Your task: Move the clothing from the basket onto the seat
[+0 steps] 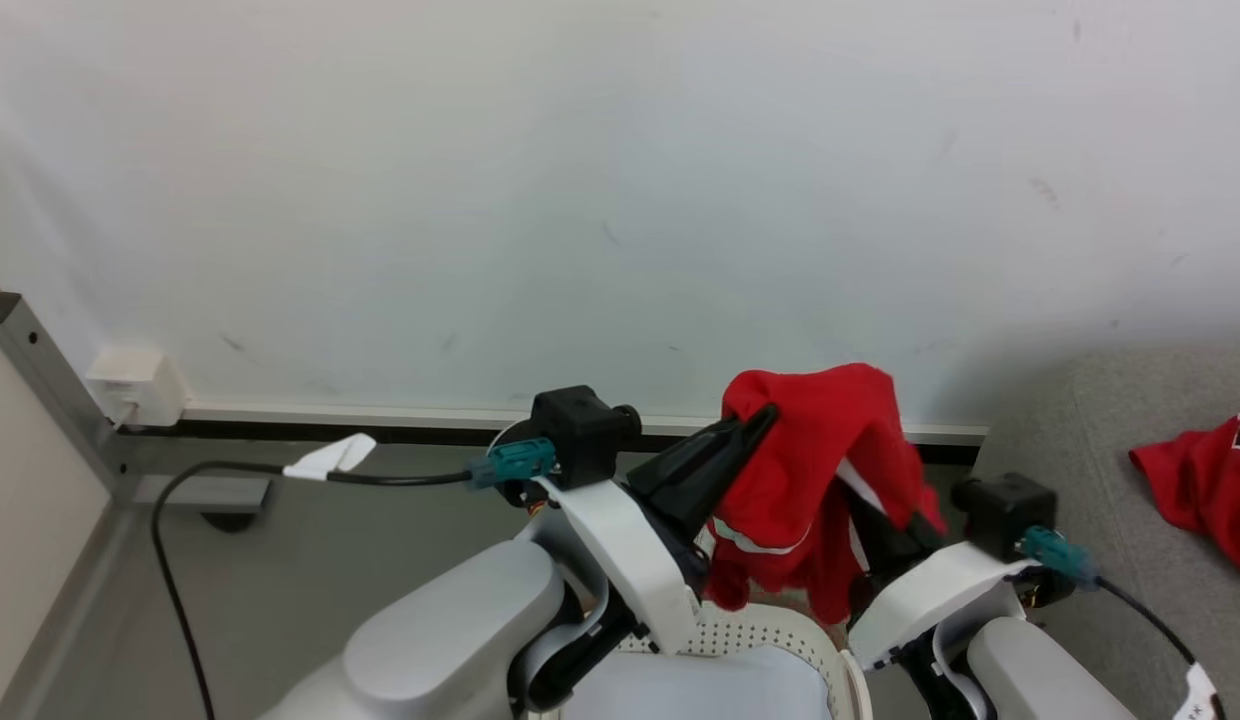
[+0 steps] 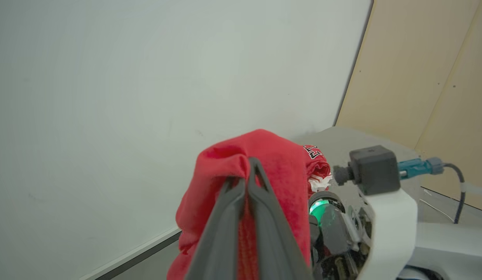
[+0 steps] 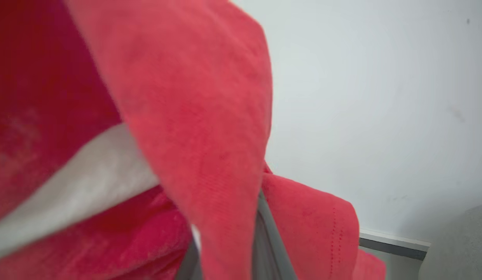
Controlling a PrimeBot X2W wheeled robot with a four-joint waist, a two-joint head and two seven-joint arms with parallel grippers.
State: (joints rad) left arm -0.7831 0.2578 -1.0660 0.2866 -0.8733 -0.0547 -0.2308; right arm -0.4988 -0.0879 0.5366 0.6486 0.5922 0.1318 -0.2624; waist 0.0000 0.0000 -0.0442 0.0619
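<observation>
Red soft cloth, white trim: one red garment (image 1: 830,440), held up and draped over both grippers. Left gripper (image 1: 762,418): fingers pressed together on a fold near the top of the drape. Right gripper (image 1: 890,535): buried under the cloth's far side; its fingers are pinching a fold.

Basket (image 1: 770,630): cream, perforated, directly below both grippers. The garment's lower hem hangs just above its rim. Its inside is mostly hidden by the arms, so its contents cannot be made out.

Seat (image 1: 1070,470): light grey fabric, on the right gripper's outer side. On it lies one jersey (image 1: 1205,480), red and crumpled, well apart from both grippers.

Views compared:
- **Left wrist view:** a strip of red runs between the two dark fingers (image 2: 225,217). Black-and-white lettering on the jersey beyond the fingertips is clearer here than in the head view.
- **Right wrist view:** red cloth with a white band lies close over the lens, with a grey finger (image 3: 264,237) on each side of a fold and a corner of the seat at lower right.
- **Head view:** adds the basket and the whole drape.
</observation>
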